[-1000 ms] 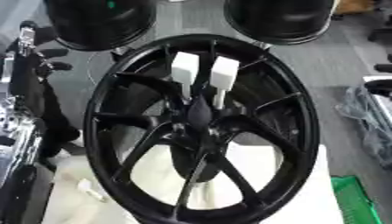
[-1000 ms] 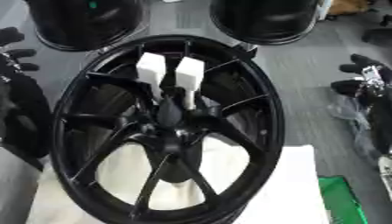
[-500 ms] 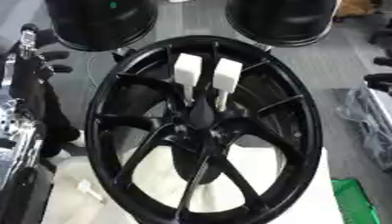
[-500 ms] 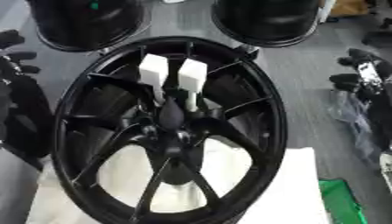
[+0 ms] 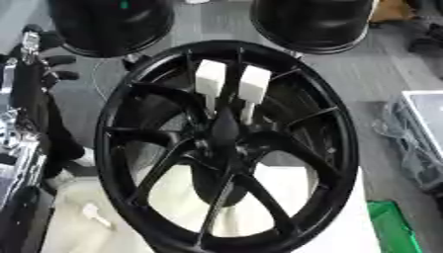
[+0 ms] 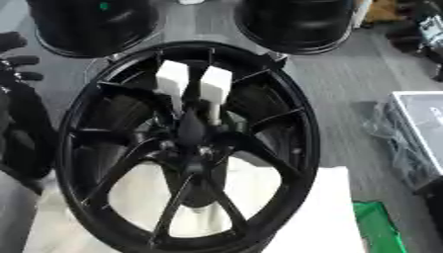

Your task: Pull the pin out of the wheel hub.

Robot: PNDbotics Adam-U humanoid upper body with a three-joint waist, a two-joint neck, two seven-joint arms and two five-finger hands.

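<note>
Still, nothing is pulled yet.
The black wheel (image 5: 227, 148) fills the middle of the frame, its two white pins (image 5: 210, 79) standing in the hub just above centre. The left hand (image 5: 39, 54), upper left, hangs apart with fingers curled on nothing; the right hand is at the upper right edge.

Grey floor (image 5: 372, 79), white sheet (image 6: 333, 217) under black wheel hub (image 5: 227, 143), green piece (image 5: 387, 225)

A black wheel hub (image 5: 227, 148) lies on white cloth (image 5: 286, 217), two white-headed pins (image 5: 210, 81) standing near its center.
</note>
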